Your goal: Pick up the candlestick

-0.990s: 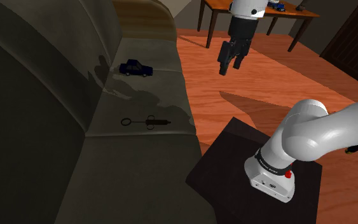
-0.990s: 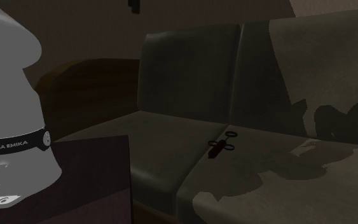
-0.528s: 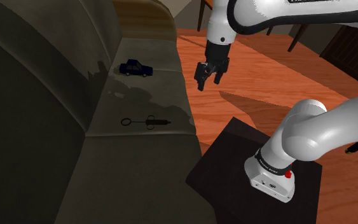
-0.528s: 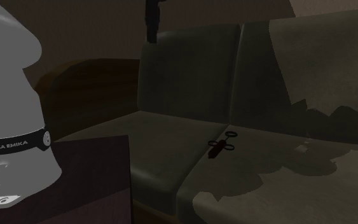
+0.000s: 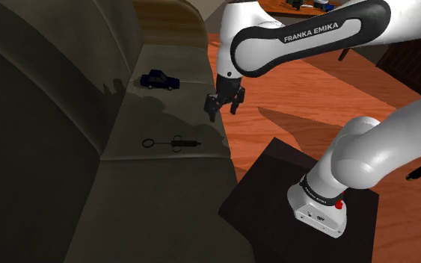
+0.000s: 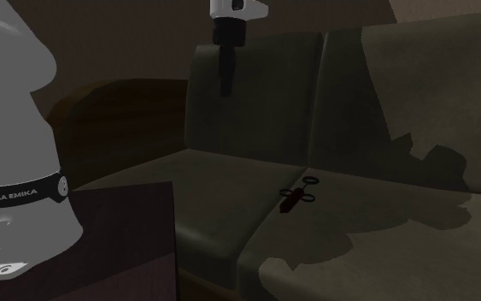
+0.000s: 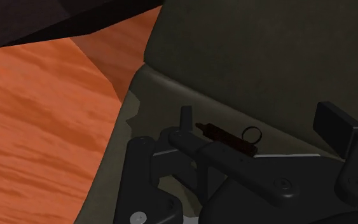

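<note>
I see my pincer (image 5: 222,107) spread over the sofa (image 5: 149,194). One dark candlestick (image 5: 173,142) lies on its seat, with one blue toy car (image 5: 159,79) well apart.

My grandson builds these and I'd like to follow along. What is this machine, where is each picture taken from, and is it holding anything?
It is a white robot arm standing on a dark box on a wooden floor, beside a sofa. The pictures are simulator renders. The shoulder view looks down from beside the box. The second exterior view looks low across the seat from near the arm's base. The wrist view comes from a camera on the black hand, looking along its two fingers. On the seat lie a thin dark candlestick, lying flat, and a blue toy car. The hand hangs near the sofa's front edge, fingers apart, holding nothing.
</note>
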`<state>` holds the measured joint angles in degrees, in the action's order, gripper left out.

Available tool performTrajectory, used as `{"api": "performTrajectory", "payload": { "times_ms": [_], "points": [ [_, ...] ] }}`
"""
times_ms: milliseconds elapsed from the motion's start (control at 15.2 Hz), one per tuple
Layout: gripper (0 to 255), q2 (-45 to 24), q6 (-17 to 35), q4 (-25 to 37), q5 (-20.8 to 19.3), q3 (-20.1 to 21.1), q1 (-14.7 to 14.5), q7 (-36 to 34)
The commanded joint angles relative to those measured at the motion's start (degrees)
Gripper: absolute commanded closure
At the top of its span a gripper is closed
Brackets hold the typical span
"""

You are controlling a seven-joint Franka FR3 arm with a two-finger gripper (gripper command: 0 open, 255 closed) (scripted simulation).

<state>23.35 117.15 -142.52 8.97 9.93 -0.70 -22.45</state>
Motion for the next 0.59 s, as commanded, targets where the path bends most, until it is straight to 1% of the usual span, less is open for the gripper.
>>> {"api": "performTrajectory", "payload": {
  "times_ms": [0,264,528],
  "points": [
    [0,-4.2,4.5,0.2,-0.2,1.3,0.2,-2.3],
    [0,-13.1,11.8,2.1,-2.0,3.4,0.8,-7.1],
    [0,-22.4,18.2,5.3,-5.3,4.5,1.1,-12.6]
  ]
}}
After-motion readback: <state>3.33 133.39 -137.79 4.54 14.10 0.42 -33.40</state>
